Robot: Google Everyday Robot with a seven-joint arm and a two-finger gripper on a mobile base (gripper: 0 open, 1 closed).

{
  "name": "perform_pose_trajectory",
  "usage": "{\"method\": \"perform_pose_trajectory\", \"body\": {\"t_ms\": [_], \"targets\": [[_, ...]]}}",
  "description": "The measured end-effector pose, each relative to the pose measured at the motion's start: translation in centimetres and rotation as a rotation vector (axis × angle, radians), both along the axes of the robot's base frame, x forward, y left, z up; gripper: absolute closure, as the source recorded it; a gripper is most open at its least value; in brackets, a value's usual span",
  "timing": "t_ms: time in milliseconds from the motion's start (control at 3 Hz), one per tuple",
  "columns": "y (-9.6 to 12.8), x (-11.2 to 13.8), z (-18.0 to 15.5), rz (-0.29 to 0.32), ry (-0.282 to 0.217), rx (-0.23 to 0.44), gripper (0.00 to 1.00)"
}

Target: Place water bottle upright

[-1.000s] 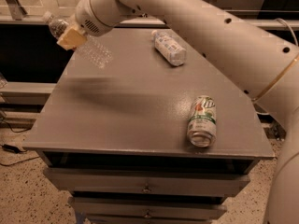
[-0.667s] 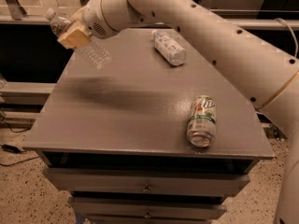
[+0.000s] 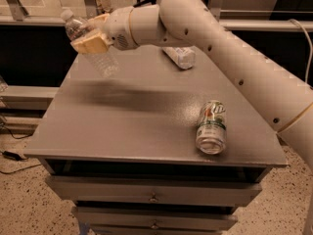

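The water bottle point(image 3: 105, 61) is a small clear ribbed plastic bottle with a white cap. It is tilted, cap up and to the left, held in the air above the far left corner of the grey table point(image 3: 146, 126). My gripper point(image 3: 91, 39) is shut on the water bottle around its upper body, its tan fingers point(image 3: 90, 44) across it. The white arm reaches in from the right.
A second clear bottle with a wide white label point(image 3: 179, 57) lies on its side at the back of the table. A green-and-white drink can point(image 3: 212, 127) lies on its side near the front right edge. Drawers point(image 3: 154, 196) sit below the tabletop.
The gripper with the water bottle has shifted slightly to the right over the table's far left corner. The bottle stays tilted in its grip. The other bottle and the can have not moved.
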State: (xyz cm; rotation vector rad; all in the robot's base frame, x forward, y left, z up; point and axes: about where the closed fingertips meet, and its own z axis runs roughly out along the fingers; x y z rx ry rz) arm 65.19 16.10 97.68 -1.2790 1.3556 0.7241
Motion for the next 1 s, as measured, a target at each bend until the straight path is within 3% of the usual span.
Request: {"method": "perform_pose_trajectory", "body": {"t_ms": [1000], "targets": [[-4.5,0.2,-1.1,0.004,0.065,0.182,1.0]]}}
